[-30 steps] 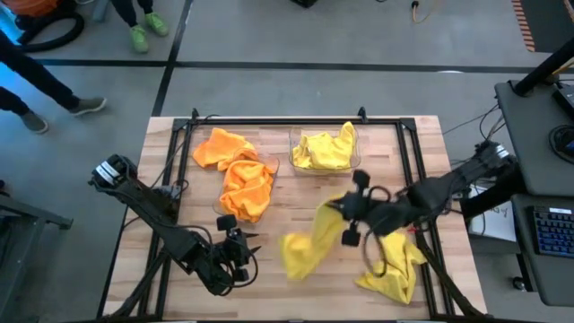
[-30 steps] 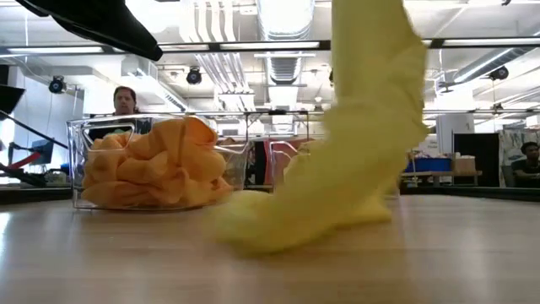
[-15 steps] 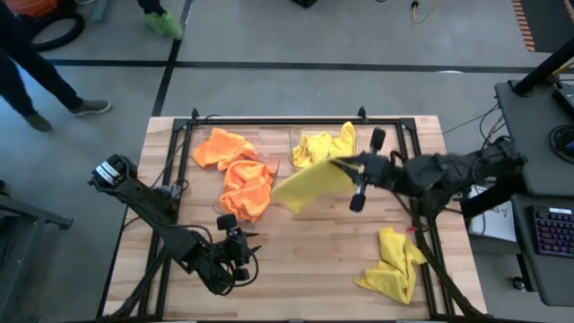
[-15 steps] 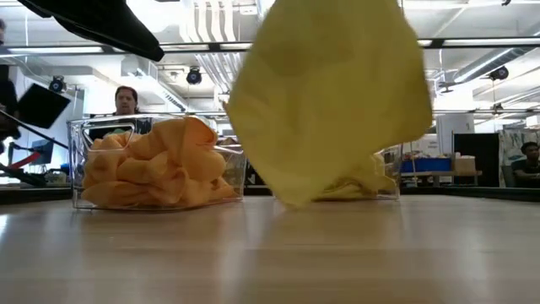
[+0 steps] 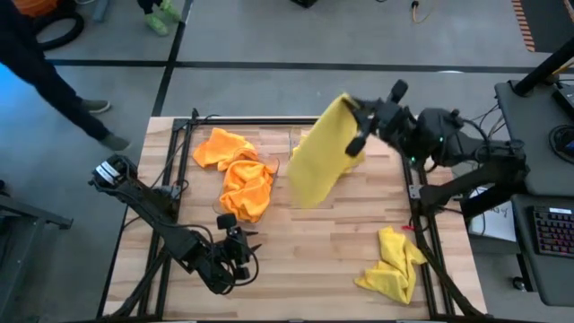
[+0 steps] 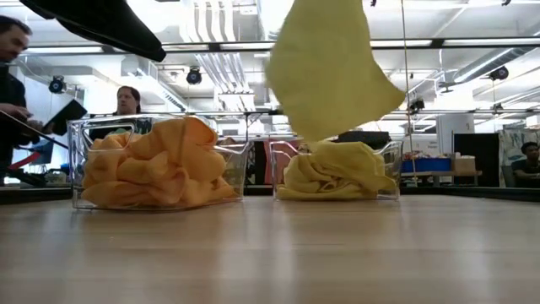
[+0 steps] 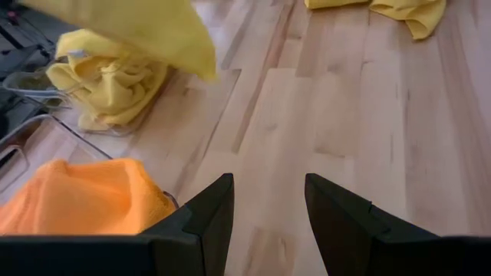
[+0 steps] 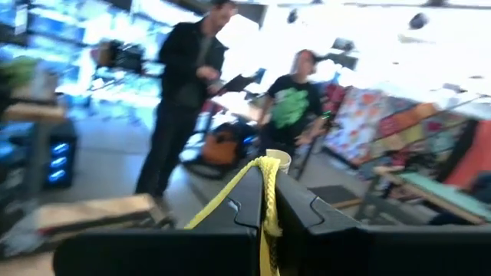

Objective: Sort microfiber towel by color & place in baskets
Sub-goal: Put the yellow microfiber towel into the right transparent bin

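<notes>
My right gripper [image 5: 356,115] is raised over the table's far right and is shut on a yellow microfiber towel [image 5: 318,160], which hangs above the clear basket [image 6: 337,171] of yellow towels. The other clear basket [image 6: 158,163], to the left, is piled with orange towels [image 5: 247,188]. One more orange towel [image 5: 221,146] lies just beyond it. Another yellow towel [image 5: 393,265] lies crumpled on the table at the near right. My left gripper [image 5: 240,256] waits open near the front edge, nothing between its fingers [image 7: 268,185]. My right gripper pinches a bunched upper edge of the yellow towel [image 8: 267,180] between its two fingers. The fingers come about level from the table's right side. The towel [image 6: 325,67] hangs slack below them, lifted clear of the table and of the basket under it.
A black metal frame [image 5: 269,123] runs around the wooden table top [image 5: 323,251]. Bare wood lies between the baskets and the front edge. People stand in the room beyond the far edge.
My right gripper has risen and swung toward the far edge, tipping up from a slant to about level, still shut on the yellow towel. The towel's lower end has left the table, and the towel now hangs clear above the basket of yellow towels.
</notes>
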Controlling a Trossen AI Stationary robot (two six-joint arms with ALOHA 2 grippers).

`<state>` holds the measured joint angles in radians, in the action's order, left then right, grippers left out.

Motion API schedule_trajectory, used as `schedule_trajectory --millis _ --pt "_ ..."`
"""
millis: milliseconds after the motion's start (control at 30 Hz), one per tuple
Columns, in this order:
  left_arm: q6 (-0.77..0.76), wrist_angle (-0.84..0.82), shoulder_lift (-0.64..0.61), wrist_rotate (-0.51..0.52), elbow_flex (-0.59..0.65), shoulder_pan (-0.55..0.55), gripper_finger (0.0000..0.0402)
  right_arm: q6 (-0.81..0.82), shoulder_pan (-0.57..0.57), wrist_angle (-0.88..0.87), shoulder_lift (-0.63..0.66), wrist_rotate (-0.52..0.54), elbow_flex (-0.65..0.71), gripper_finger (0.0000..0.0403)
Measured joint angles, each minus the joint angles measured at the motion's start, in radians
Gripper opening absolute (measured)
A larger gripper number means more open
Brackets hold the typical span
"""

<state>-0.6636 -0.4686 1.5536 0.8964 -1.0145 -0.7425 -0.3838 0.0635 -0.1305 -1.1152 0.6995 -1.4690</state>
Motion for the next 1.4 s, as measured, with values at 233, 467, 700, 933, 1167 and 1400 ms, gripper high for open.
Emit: schedule_trajectory --millis 233,467,700,933,1167,1400 --pt "0.0 -0.003 0.0 0.014 0.0 0.001 0.0146 -0.119 -0.123 0.163 0.0 0.0 0.0 0.0008" --pt "0.012 -0.006 0.0 0.014 0.0 0.009 0.0146 -0.129 -0.267 0.198 -0.033 -0.034 0.0 0.0009" --pt "0.023 -0.006 0.0 0.014 0.0 0.023 0.0146 0.03 -0.393 0.203 -0.108 -0.207 0.0 0.0009" --pt "0.023 -0.009 0.0 0.013 0.0 0.023 0.0146 0.122 -0.456 0.222 -0.183 -0.306 0.0 0.0009" --pt "0.023 -0.011 0.0 0.012 0.001 0.023 0.0146 0.191 -0.471 0.171 -0.227 -0.351 0.0 0.0009" --pt "0.022 -0.011 0.0 0.011 0.002 0.023 0.0146 0.317 -0.47 0.033 -0.248 -0.528 0.0 0.0009"
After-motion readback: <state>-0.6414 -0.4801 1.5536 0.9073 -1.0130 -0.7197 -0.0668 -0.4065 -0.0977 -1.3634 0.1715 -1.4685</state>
